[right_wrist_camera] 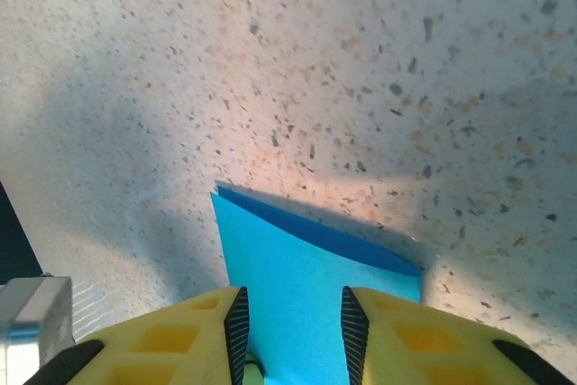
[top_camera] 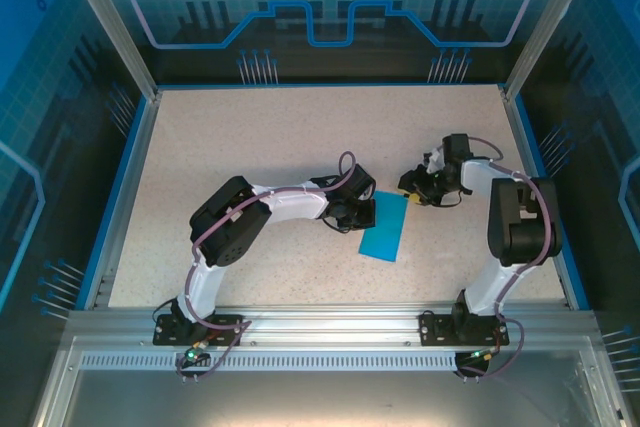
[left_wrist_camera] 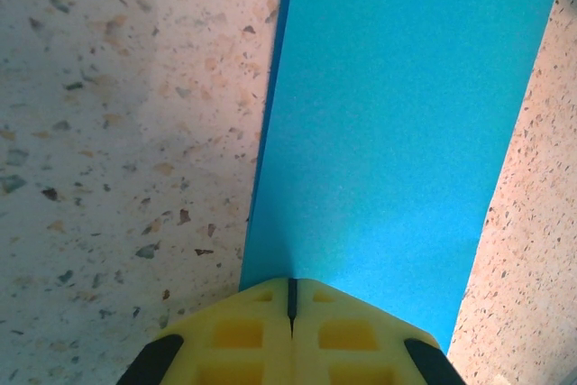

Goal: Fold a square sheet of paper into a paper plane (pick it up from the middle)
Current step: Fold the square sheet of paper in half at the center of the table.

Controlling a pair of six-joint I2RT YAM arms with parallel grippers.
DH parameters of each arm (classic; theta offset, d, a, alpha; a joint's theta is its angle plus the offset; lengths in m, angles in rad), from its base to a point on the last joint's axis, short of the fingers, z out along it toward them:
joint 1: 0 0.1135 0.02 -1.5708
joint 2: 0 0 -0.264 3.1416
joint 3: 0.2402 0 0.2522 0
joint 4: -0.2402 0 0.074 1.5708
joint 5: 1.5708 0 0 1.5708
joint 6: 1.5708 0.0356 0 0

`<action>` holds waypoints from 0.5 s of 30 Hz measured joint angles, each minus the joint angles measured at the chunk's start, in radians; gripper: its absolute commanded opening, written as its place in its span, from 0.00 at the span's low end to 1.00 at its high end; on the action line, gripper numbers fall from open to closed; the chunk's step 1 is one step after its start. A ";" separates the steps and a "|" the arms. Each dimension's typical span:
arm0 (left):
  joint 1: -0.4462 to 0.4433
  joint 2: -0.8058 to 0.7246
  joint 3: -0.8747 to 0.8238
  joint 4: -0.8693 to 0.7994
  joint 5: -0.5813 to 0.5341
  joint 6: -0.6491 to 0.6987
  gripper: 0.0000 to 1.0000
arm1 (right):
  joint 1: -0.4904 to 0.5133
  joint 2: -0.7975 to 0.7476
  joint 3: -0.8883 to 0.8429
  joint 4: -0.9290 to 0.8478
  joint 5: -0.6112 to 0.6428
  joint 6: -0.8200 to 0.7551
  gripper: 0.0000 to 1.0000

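The square sheet of paper (top_camera: 385, 228) is bright blue and lies folded into a narrow two-layer rectangle on the speckled table between the arms. A paper plane is out of view. My left gripper (top_camera: 363, 213) is shut, and its yellow tips (left_wrist_camera: 291, 284) pinch the near end of the blue paper (left_wrist_camera: 397, 114) between them. My right gripper (top_camera: 411, 188) is at the sheet's far end. In the right wrist view its gripper (right_wrist_camera: 290, 331) stands open just above the paper (right_wrist_camera: 306, 268), a finger on each side. The paper's upper layer curls slightly off the darker lower layer (right_wrist_camera: 361, 245).
The speckled table (top_camera: 270, 137) has a blue rim (top_camera: 125, 187) along its left and right edges. Aluminium posts (top_camera: 105, 17) and blue printed panels stand behind it. Both arm bases are bolted to the rail (top_camera: 320, 327) at the near edge.
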 measured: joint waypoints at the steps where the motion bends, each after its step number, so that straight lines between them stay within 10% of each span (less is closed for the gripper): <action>1: 0.000 0.000 0.000 0.000 0.000 0.000 0.00 | -0.001 0.003 0.000 0.004 0.000 0.004 0.35; 15: -0.001 0.000 0.000 -0.003 0.000 0.019 0.00 | -0.003 0.045 -0.018 0.000 0.032 0.060 0.38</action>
